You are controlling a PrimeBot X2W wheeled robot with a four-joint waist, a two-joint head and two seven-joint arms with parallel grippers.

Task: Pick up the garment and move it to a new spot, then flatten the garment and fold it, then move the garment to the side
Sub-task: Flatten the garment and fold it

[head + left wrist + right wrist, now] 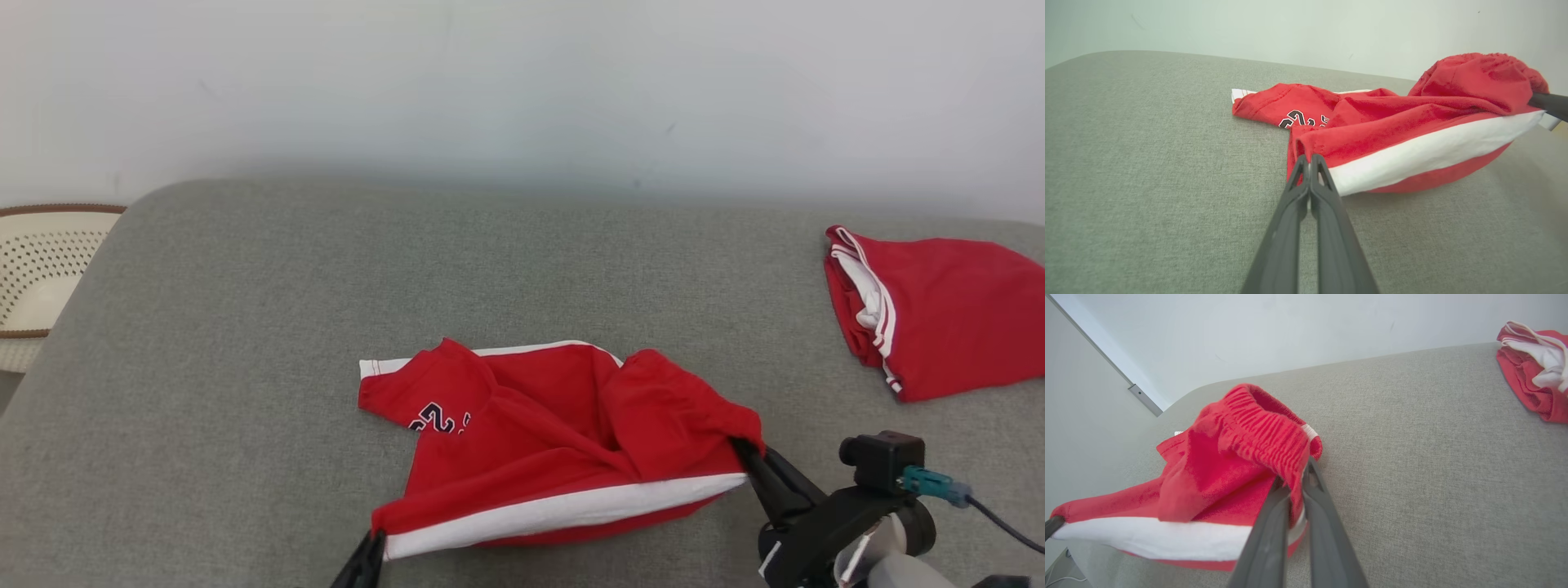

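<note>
Red garment [555, 441] lies crumpled on the grey tabletop [204, 327], left of and in front of the folded red pile [939, 310]. Left gripper [1308, 160] and right gripper [1295, 478]: jaws pressed together, each pinching one end of the white-banded edge. Probable purpose: lift with the edge taut so the cloth hangs flat.

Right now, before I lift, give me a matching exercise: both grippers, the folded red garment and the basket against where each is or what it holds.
Column one: 1 left gripper; 2 right gripper; 3 folded red garment; 4 basket.
Column two: A lying apart at the far right of the grey surface; B shut on the held garment's ribbed end; C past the surface's left edge; D shut on the held garment's near left corner.
Pairs: 1-D; 2-B; 3-A; 4-C.
</note>
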